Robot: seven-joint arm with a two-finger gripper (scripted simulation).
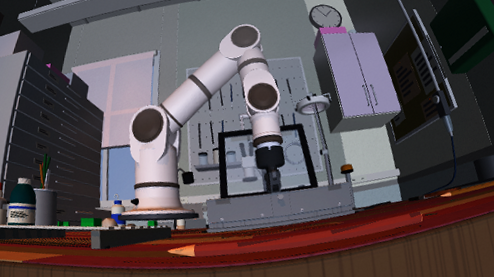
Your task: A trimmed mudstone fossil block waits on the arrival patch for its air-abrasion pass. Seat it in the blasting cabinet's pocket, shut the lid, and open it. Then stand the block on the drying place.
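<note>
The black-framed clear lid (266, 160) stands raised above the grey blasting cabinet (281, 205), and my gripper (273, 186) reaches down into the cabinet's top just in front of that lid. The fingertips sink below the cabinet's rim. From this low side view I cannot tell whether the fingers are open or closed on anything. The mudstone fossil block is hidden from view, as is the pocket itself.
Behind the cabinet a pegboard wall carries tools, with a ring lamp (314, 103) on a stand to its right. Bottles and a pencil cup (45, 205) stand on a dark tray at the left. The red bench top curves along the front edge.
</note>
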